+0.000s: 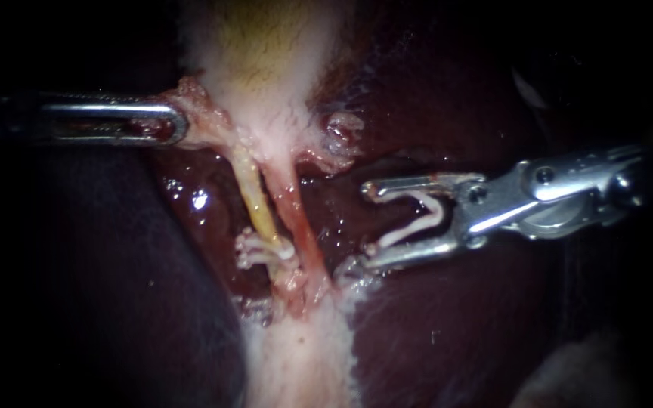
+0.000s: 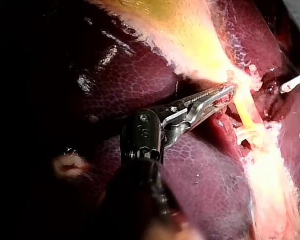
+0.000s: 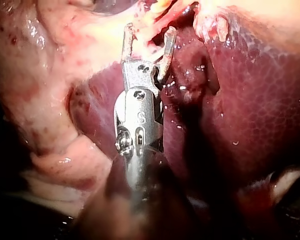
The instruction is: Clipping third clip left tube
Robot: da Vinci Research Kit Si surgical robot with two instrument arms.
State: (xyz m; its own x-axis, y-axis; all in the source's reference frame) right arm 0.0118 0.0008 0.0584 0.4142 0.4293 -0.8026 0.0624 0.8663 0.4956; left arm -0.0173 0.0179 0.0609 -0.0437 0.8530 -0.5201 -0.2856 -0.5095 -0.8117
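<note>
Two tubes run down from the gallbladder: a yellowish left tube and a reddish right tube. White clips sit across the left tube low down, also seen in the left wrist view. My left instrument is shut on a flap of tissue at the gallbladder's neck. My right instrument stands to the right of both tubes, apart from them. Its jaws are spread wide with a white clip seated between them.
Dark red liver lies on both sides of the tubes. A frayed stump of tissue hangs at the gallbladder's right edge. Pale fatty tissue continues below the clips.
</note>
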